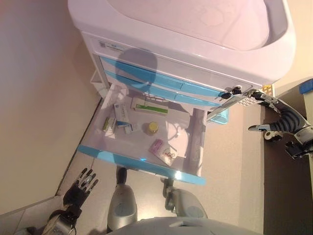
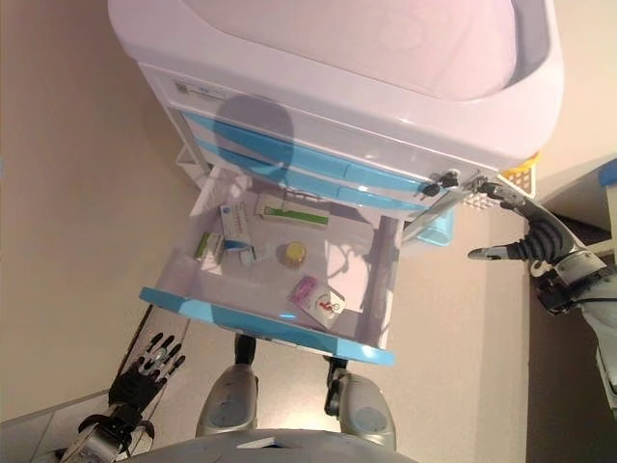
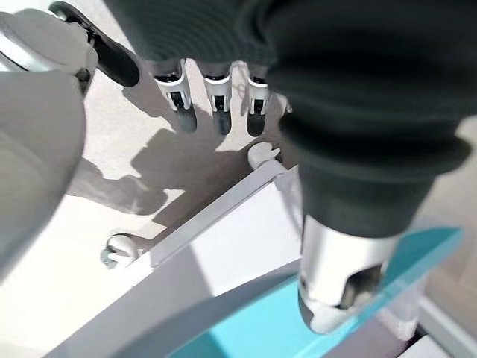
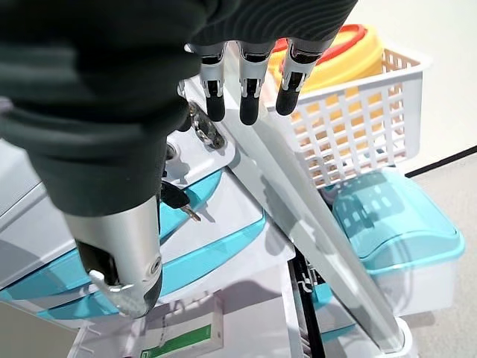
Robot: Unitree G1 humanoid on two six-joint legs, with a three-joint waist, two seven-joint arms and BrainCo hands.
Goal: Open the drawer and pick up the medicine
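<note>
The white cart's third drawer [image 1: 142,164] down, with a blue front, stands pulled open. Inside lie several medicines: a white and green box [image 1: 149,105], a white and blue box [image 1: 122,112], a small green box [image 1: 109,124], a yellow-capped bottle [image 1: 152,128] and a pink packet [image 1: 161,150]. My left hand [image 1: 80,187] hangs open and empty low at the left, in front of the drawer's left corner. My right hand [image 1: 279,120] is open and empty at the cart's right side, fingers straight by the side rail [image 4: 298,201].
A white mesh basket [image 4: 365,134] holding a yellow container [image 4: 335,56] and a pale blue lidded bin [image 4: 395,231] hang on the cart's right side. Two closed blue-fronted drawers [image 1: 161,83] sit above the open one. A wall runs along the left.
</note>
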